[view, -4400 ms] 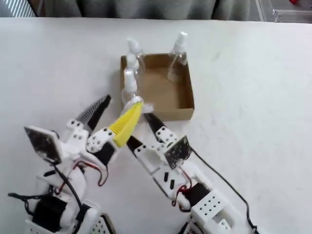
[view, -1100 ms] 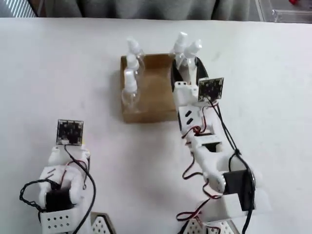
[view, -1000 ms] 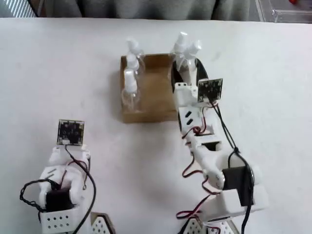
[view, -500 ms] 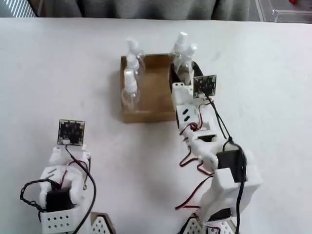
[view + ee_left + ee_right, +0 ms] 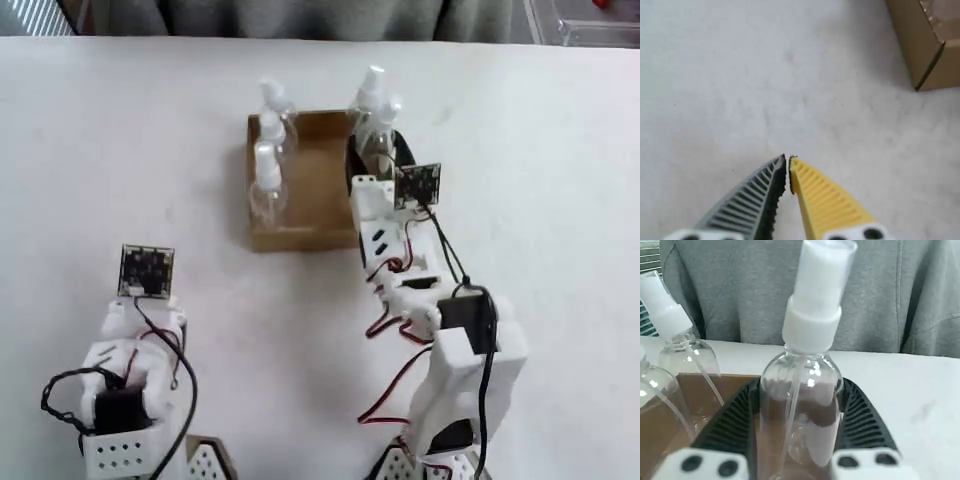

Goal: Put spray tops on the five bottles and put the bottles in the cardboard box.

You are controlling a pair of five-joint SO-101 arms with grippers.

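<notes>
1. Table [image 5: 520,120]: we log a plain white top that carries everything below.
2. Right arm [image 5: 440,320]: stretched out to the box's right side, which we take as the reach needed to set its load inside.
3. Left arm [image 5: 130,360]: folded back near its base, well apart from the box, presumably parked to leave the other arm room.
4. Box [image 5: 300,238]: open cardboard, mid-table.
5. Three bottles [image 5: 266,190]: upright in a row along the box's left wall, topped, and packed close, we judge, to save floor.
6. Fourth bottle [image 5: 368,95]: upright at the far right corner, topped.
7. Held bottle [image 5: 801,430]: upright beside the fourth, at the box's right wall. We cannot tell whether it rests on the floor.
8. Right gripper [image 5: 801,385]: clenched around the held bottle's body, low enough to keep it vertical.
9. Left gripper [image 5: 788,162]: jaws pressed together, grasping nothing, over bare table.
10. Top [image 5: 817,295]: seated on the held bottle's neck, so we count the capping done and only the release left.
</notes>
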